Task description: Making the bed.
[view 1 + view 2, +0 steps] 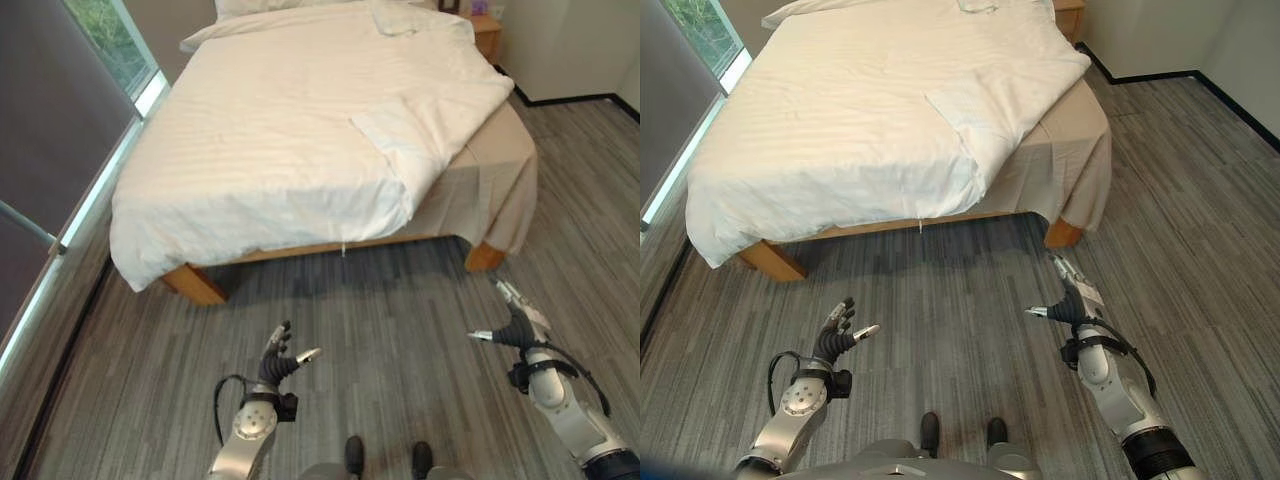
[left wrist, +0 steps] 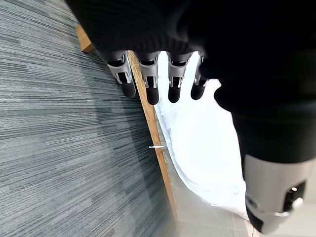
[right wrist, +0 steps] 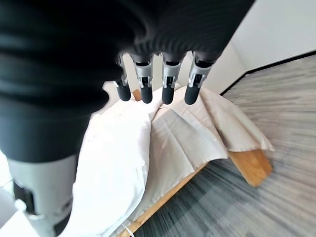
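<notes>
I stand at the foot of the bed [image 1: 485, 255], both hands held low over the grey wood-grain floor [image 1: 380, 300], well apart from the mattress. My left hand [image 1: 275, 365] has its fingers relaxed and spread, grasping nothing. My right hand [image 1: 520, 322] is likewise loose, fingers straight, empty. The white duvet [image 1: 270, 130] covers the bed, its near right corner folded back, baring the beige sheet [image 1: 495, 170]. A window [image 1: 120, 45] runs along the bed's left side.
</notes>
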Robot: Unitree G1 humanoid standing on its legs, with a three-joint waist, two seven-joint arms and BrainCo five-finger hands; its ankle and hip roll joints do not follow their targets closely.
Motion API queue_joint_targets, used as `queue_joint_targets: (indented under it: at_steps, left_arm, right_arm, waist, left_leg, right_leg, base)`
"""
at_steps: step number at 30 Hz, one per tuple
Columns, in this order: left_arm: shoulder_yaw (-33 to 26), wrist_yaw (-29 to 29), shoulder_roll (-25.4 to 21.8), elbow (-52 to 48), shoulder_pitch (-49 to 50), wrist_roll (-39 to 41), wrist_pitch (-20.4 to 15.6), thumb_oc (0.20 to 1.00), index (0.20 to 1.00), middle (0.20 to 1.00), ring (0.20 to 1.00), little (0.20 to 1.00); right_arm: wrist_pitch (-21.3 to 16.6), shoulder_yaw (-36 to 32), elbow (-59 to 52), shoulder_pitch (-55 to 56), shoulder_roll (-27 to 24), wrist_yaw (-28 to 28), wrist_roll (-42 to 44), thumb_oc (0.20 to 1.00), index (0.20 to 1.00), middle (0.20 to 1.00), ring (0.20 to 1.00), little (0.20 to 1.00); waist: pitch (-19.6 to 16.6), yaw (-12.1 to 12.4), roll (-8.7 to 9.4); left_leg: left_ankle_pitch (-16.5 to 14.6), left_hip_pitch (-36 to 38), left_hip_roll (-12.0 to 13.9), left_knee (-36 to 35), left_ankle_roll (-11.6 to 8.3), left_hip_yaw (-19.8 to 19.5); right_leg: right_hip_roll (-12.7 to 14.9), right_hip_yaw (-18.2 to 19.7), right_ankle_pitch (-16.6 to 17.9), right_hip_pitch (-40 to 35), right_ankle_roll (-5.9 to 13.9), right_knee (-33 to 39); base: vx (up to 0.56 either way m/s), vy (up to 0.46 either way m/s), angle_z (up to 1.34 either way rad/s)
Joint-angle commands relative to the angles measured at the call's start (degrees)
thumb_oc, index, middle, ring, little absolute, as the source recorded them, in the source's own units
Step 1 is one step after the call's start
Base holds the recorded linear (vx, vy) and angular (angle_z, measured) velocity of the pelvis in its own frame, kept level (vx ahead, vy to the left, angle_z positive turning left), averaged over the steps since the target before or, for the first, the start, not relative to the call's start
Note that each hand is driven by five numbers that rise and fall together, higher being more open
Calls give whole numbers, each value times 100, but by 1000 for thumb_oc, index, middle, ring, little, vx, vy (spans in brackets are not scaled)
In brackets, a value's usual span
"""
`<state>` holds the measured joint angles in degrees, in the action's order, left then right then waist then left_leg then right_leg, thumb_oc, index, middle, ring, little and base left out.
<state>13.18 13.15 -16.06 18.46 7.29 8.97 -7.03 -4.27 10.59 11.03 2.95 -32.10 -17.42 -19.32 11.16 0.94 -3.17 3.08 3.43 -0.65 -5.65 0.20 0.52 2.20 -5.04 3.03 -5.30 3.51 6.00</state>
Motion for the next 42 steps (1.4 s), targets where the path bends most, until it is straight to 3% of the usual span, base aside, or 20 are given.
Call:
queue_joint_targets:
  at_steps: [1, 5, 8, 12, 17, 18, 19, 22, 25, 26, 28, 30, 31, 32, 35, 36, 37, 38, 40, 42]
  left_arm:
    - [50, 124, -191, -205, -273, 291, -302, 1000, 1000, 1000, 1000, 1000]
    - [74, 143, -169, -204, -360, 424, -268, 1000, 1000, 1000, 1000, 1000]
    - [55, 214, -240, -231, -529, 459, -270, 1000, 1000, 1000, 1000, 1000]
    - [49, 208, -202, -207, -636, 508, -295, 1000, 1000, 1000, 1000, 1000]
    - [67, 131, -111, -221, -658, 529, -371, 1000, 1000, 1000, 1000, 1000]
    - [88, 116, -85, -269, -665, 629, -403, 1000, 1000, 1000, 1000, 1000]
    - [86, 116, -84, -267, -672, 631, -404, 1000, 1000, 1000, 1000, 1000]
    - [248, 148, 20, -242, -988, 772, -404, 1000, 1000, 1000, 1000, 1000]
    - [247, 151, 28, -234, -1059, 774, -393, 1000, 1000, 1000, 1000, 1000]
    - [242, 161, 51, -269, -1045, 780, -399, 1000, 1000, 1000, 1000, 1000]
    - [261, 157, 57, -293, -983, 774, -385, 1000, 1000, 1000, 1000, 1000]
    - [287, 114, 94, -308, -898, 715, -357, 1000, 1000, 1000, 1000, 1000]
    - [287, 114, 94, -309, -896, 715, -357, 1000, 1000, 1000, 1000, 1000]
    - [329, 48, 133, -260, -841, 695, -332, 1000, 1000, 1000, 1000, 1000]
    - [319, 55, 148, -245, -664, 703, -300, 1000, 1000, 1000, 1000, 1000]
    - [329, 94, 129, -265, -629, 780, -301, 1000, 1000, 1000, 1000, 1000]
    - [348, 120, 49, -248, -646, 725, -264, 1000, 1000, 1000, 1000, 1000]
    - [347, 120, 48, -248, -650, 726, -263, 1000, 1000, 1000, 1000, 1000]
    - [360, 165, -42, -253, -718, 680, -242, 1000, 1000, 1000, 1000, 1000]
    - [373, 229, -137, -277, -783, 646, -241, 1000, 1000, 1000, 1000, 1000]
  right_arm:
    - [-277, -142, -306, -64, 183, -14, 349, 1000, 1000, 1000, 1000, 1000]
    - [-214, -176, -292, -4, 329, -53, 359, 1000, 1000, 1000, 1000, 1000]
    - [-163, -1, -312, -289, 325, -54, 293, 1000, 1000, 1000, 1000, 1000]
    - [-103, 65, -372, -414, 355, -52, 215, 1000, 1000, 1000, 1000, 1000]
    - [-171, 50, -380, -305, 298, -56, 214, 1000, 1000, 1000, 1000, 1000]
    - [-234, 120, -429, -391, 210, -27, 278, 1000, 1000, 1000, 1000, 1000]
    - [-236, 119, -426, -398, 207, -26, 282, 1000, 1000, 1000, 1000, 1000]
    - [-178, 141, -448, -655, -73, -64, 343, 1000, 1000, 1000, 1000, 1000]
    - [-126, 97, -449, -675, -89, -60, 330, 1000, 1000, 1000, 1000, 1000]
    - [-94, 45, -476, -566, -48, -37, 317, 1000, 1000, 1000, 1000, 1000]
    - [-104, 46, -467, -482, -26, -37, 305, 1000, 1000, 1000, 1000, 1000]
    - [-114, 69, -396, -405, 2, -17, 293, 1000, 1000, 1000, 1000, 1000]
    - [-115, 70, -396, -404, 3, -18, 293, 1000, 1000, 1000, 1000, 1000]
    - [-91, 112, -263, -428, 2, -27, 253, 1000, 1000, 1000, 1000, 1000]
    - [-59, 168, -250, -358, 122, 14, 102, 1000, 1000, 1000, 1000, 1000]
    - [-90, 225, -268, -304, 256, 0, 79, 1000, 1000, 1000, 1000, 1000]
    - [-69, 314, -275, -268, 392, 14, 40, 1000, 1000, 1000, 1000, 1000]
    - [-68, 314, -275, -272, 393, 13, 39, 1000, 1000, 1000, 1000, 1000]
    - [-64, 379, -382, -259, 472, 32, 24, 1000, 1000, 1000, 1000, 1000]
    - [-74, 449, -436, -292, 560, 35, 51, 1000, 1000, 1000, 1000, 1000]
  waist:
    - [-141, 200, 291]
    - [-70, 168, 330]
    - [223, 146, 218]
    - [300, 94, 188]
    - [187, 1, 127]
    - [286, 82, 104]
    - [294, 78, 99]
    - [707, 287, 186]
    - [757, 300, 200]
    - [743, 428, 228]
    - [670, 490, 221]
    - [564, 585, 121]
    - [568, 588, 127]
    - [517, 692, 94]
    - [352, 775, 148]
    - [258, 807, 314]
    - [257, 815, 470]
    - [249, 830, 458]
    - [341, 719, 502]
    - [401, 595, 409]
  left_leg:
    - [-569, 191, 356, 65, -366, -505]
    - [-604, 175, 306, 65, -299, -510]
    - [-665, 175, 395, 65, -276, -299]
    - [-728, 255, 483, 65, -365, -26]
    - [-828, 564, 669, 65, -466, 178]
    - [-694, 292, 759, 902, -573, 259]
    - [-738, 244, 770, 994, -584, 249]
    - [-26, -949, 800, 3260, -736, 146]
    - [-106, -1201, 765, 3416, -699, 215]
    - [-446, -1730, 462, 2877, -546, 451]
    - [-386, -1689, 395, 2234, -473, 583]
    - [13, -1702, 377, 1208, -496, 809]
    - [28, -1681, 370, 1181, -496, 814]
    - [367, -1843, 465, 556, -550, 1050]
    - [528, -1674, 373, 252, -388, 852]
    - [503, -1517, 235, 210, -291, 696]
    - [329, -1222, 134, 187, -160, 730]
    - [347, -1235, 153, 178, -159, 742]
    - [117, -847, 31, 132, -16, 684]
    - [-36, -571, 71, 65, 80, 607]
  right_leg:
    - [737, 41, -108, 121, 603, -100]
    - [742, 104, -81, 180, 588, -143]
    - [783, -226, -83, 921, 692, -1062]
    - [764, -804, 151, 1178, 590, -742]
    - [530, -658, 217, 981, 493, -213]
    - [452, -606, 58, 759, 377, -110]
    - [444, -609, 58, 762, 368, -113]
    - [527, -805, -223, 338, 84, -100]
    - [526, -789, -299, 278, 88, -100]
    - [526, -672, -494, 90, 161, -100]
    - [508, -643, -595, 33, 217, -100]
    - [388, -656, -767, -146, 277, -100]
    - [394, -653, -769, -152, 278, -100]
    - [368, -710, -974, -400, 337, -100]
    - [403, -658, -1086, -758, 424, -100]
    - [536, -607, -1003, -964, 491, -173]
    - [726, -558, -908, -827, 640, -988]
    - [712, -539, -889, -803, 638, -987]
    - [898, -439, -322, -341, 857, -2188]
    - [916, -310, 264, 212, 877, -3093]
  base:
    - [0, 0, 0]
    - [0, 0, 0]
    - [-121, -17, -22]
    - [90, -113, -57]
    - [207, -148, -25]
    - [143, -124, -27]
    - [71, -151, -45]
    - [40, -172, -41]
    - [170, -67, -13]
    - [297, -4, -14]
    - [378, 42, 4]
    - [353, 67, -6]
    - [419, 62, -8]
    - [405, 62, 0]
    - [612, 132, -5]
    - [529, 150, -39]
    - [517, 153, -32]
    - [282, 133, -13]
    - [244, 148, -5]
    - [262, 123, 12]
